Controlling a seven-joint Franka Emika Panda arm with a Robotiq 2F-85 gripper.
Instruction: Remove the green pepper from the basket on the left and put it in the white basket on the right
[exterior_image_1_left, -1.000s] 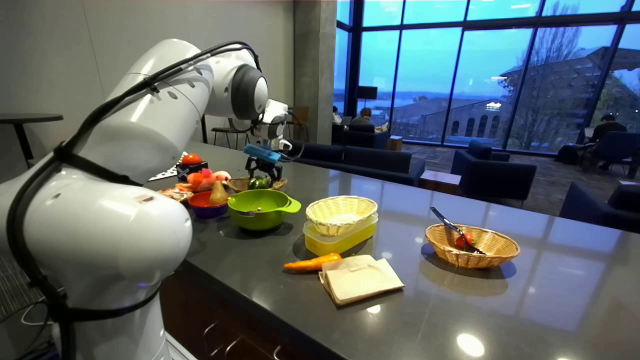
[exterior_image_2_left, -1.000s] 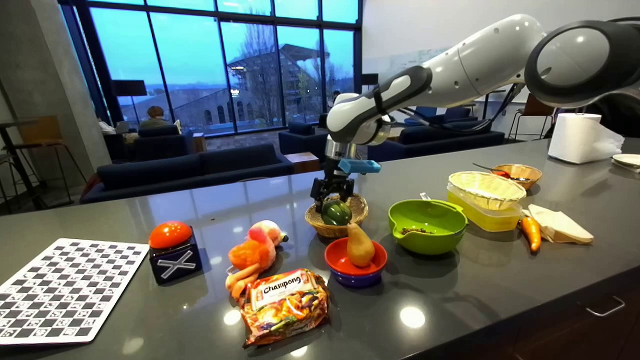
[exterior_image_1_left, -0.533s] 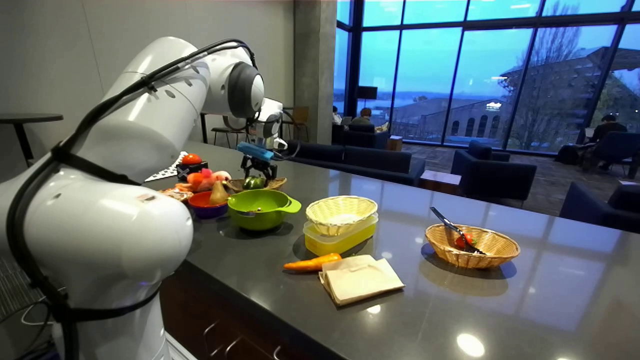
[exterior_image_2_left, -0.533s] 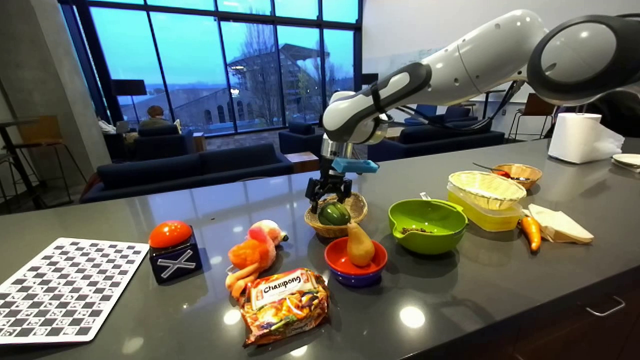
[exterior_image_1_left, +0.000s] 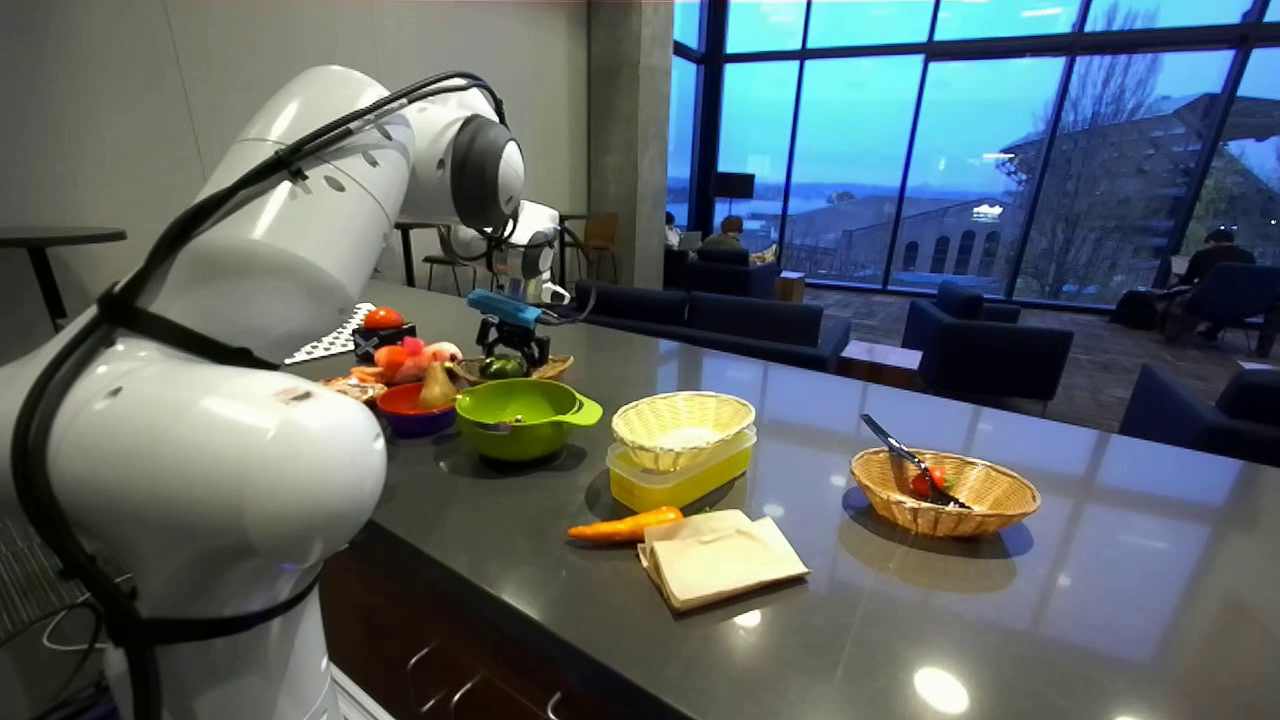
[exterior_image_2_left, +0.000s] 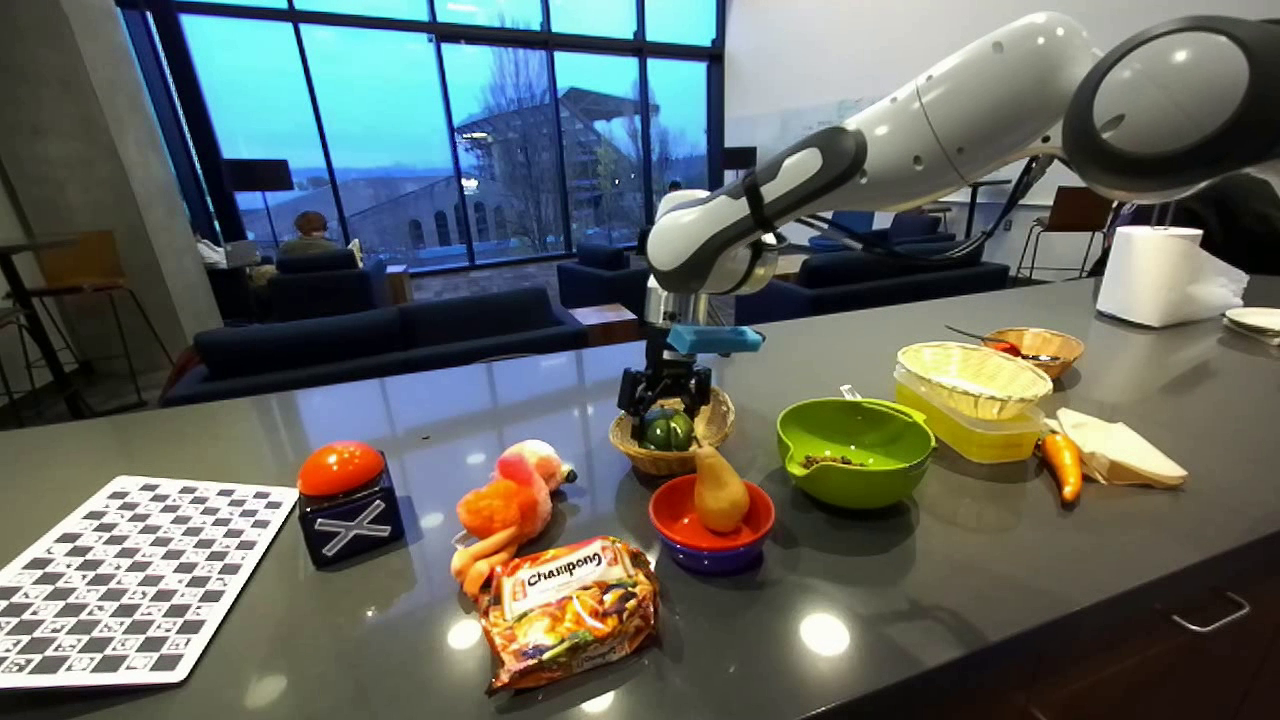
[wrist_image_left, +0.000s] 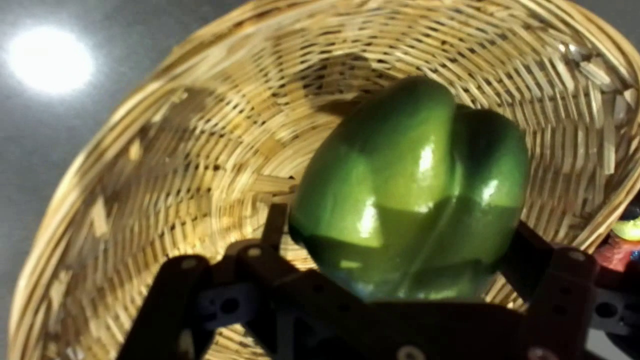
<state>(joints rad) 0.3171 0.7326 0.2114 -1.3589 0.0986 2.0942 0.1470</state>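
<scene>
pepper (wrist_image_left: 410, 175): in basket (wrist_image_left: 200, 200)
gripper (wrist_image_left: 400, 217): now lower, spread wide around pepper; firm hold can't be told
white basket (exterior_image_2_left: 975, 380): transfer ahead; grasp likely beginning

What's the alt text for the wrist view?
A green pepper in a woven basket, seen from above. The claw is at the bottom edge, fingers on either side of the pepper; grip unclear. Bright glare on gray counter, upper left.
</scene>
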